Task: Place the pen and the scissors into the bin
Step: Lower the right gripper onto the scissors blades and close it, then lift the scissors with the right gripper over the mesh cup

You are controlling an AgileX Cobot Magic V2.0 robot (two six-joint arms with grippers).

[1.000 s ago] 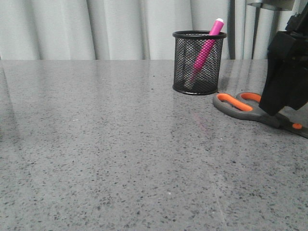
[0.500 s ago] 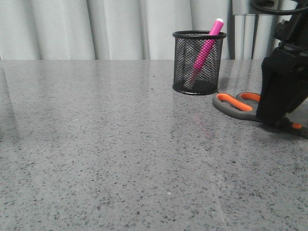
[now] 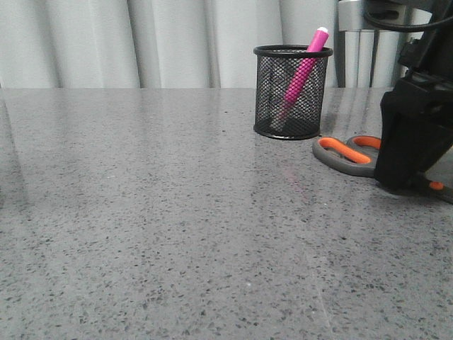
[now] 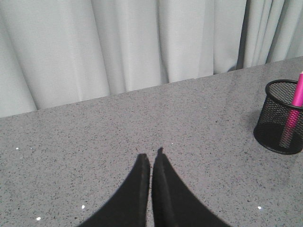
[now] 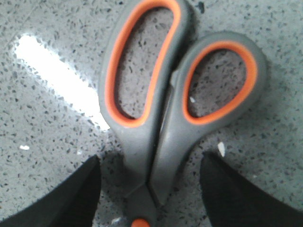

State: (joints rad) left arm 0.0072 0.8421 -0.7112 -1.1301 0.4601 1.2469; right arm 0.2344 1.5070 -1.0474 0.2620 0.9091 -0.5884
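Scissors (image 3: pixel 350 154) lie flat on the table (image 3: pixel 141 212), at four o'clock from the bin (image 3: pixel 292 92), where the pen (image 3: pixel 303 71) leans. Right gripper (image 5: pixel 149 189) straddles their neck, fingers wide apart, a detail only its wrist view shows. Left gripper (image 4: pixel 151 165), pressed closed, hovers over bare tabletop.

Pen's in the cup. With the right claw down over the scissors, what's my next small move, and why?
Probably close the right claw. Its fingers stand open on either side of the grey-handled scissors with orange-lined loops, just below the loops near the orange pivot, and the scissors lie flat on the speckled grey table.
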